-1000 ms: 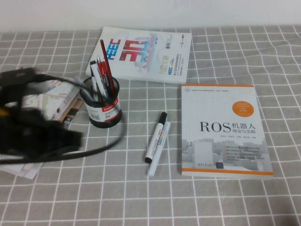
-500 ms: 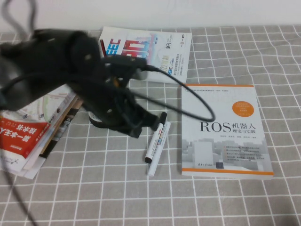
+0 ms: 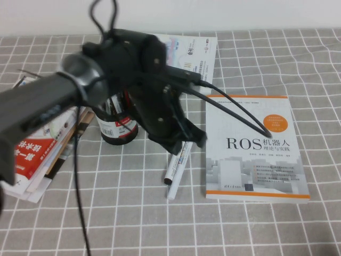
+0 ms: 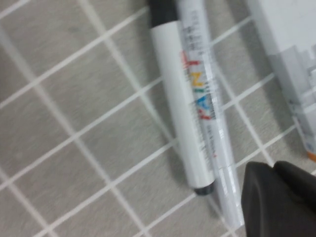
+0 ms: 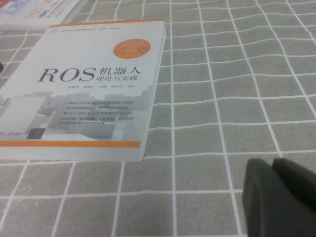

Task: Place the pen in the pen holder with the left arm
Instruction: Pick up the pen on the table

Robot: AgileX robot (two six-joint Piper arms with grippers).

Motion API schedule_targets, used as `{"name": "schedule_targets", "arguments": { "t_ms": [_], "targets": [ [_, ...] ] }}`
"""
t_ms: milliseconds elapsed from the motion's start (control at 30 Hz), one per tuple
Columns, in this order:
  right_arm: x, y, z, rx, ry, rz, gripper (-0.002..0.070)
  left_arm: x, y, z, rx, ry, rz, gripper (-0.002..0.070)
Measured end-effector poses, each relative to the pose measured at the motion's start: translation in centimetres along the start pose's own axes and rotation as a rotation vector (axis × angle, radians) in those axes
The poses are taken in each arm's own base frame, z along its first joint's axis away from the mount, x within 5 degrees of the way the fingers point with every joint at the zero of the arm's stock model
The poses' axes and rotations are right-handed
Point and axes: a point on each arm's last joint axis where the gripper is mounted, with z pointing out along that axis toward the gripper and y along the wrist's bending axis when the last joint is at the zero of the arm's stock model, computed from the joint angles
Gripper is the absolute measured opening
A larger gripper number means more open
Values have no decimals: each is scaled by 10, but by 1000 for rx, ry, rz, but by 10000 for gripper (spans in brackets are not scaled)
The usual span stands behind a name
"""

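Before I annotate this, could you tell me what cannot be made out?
High view: cap end of the pen, under the shut left gripper.
High view: contents of the pen holder, behind the left arm.
Right wrist view: the right gripper, near the book, cut by the edge.

A table covered by a grey cloth [image 3: 256, 224] with a white grid fills nearly all of the high view. Behind its far edge stands a plain white wall [image 3: 240, 13]. The light is soft and even, leaving only faint shadows on the cloth.
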Motion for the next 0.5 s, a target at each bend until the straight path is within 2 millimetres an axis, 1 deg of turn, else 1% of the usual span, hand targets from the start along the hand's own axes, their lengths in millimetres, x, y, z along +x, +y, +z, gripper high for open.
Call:
{"name": "schedule_targets", "arguments": {
  "t_ms": [133, 233, 300, 500],
  "targets": [
    [0, 0, 0, 0, 0, 0, -15, -5, -8, 10, -8, 22, 30, -2],
    [0, 0, 0, 0, 0, 0, -15, -9, -7, 18, -17, 33, 35, -2],
    [0, 0, 0, 0, 0, 0, -15, -11, -6, 19, -21, 34, 47, 9],
    [0, 0, 0, 0, 0, 0, -15, -20, -5, 19, -28, 14, 74, 135]
  ]
}}
